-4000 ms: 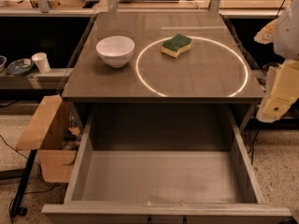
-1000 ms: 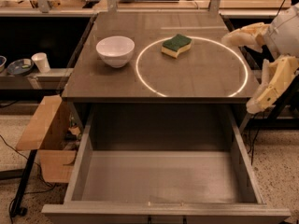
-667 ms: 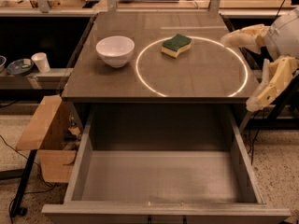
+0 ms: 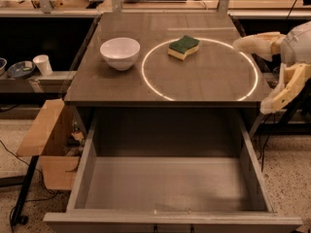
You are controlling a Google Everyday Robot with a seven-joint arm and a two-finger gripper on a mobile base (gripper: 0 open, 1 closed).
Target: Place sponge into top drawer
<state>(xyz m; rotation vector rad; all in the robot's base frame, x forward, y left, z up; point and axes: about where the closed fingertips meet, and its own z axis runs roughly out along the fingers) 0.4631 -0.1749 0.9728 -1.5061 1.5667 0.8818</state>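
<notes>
The sponge (image 4: 183, 47), yellow with a dark green top, lies on the grey table (image 4: 97, 89) at the back of its middle, inside a bright ring of light. The top drawer (image 4: 165, 183) is pulled out wide below the table's front edge and holds nothing. My gripper (image 4: 250, 75) is at the table's right edge, to the right of the sponge and apart from it. Its two cream fingers (image 4: 252, 42) are spread and hold nothing.
A white bowl (image 4: 120, 52) stands on the table left of the sponge. A cardboard box (image 4: 46, 130) sits on the floor left of the drawer. A paper cup (image 4: 43, 64) and a dish (image 4: 17, 69) are on a low shelf at the far left.
Since 4 s ago the gripper has come in from the right edge toward the table's right side. Over the last second it has hardly moved. The sponge, bowl and drawer are unmoved.
</notes>
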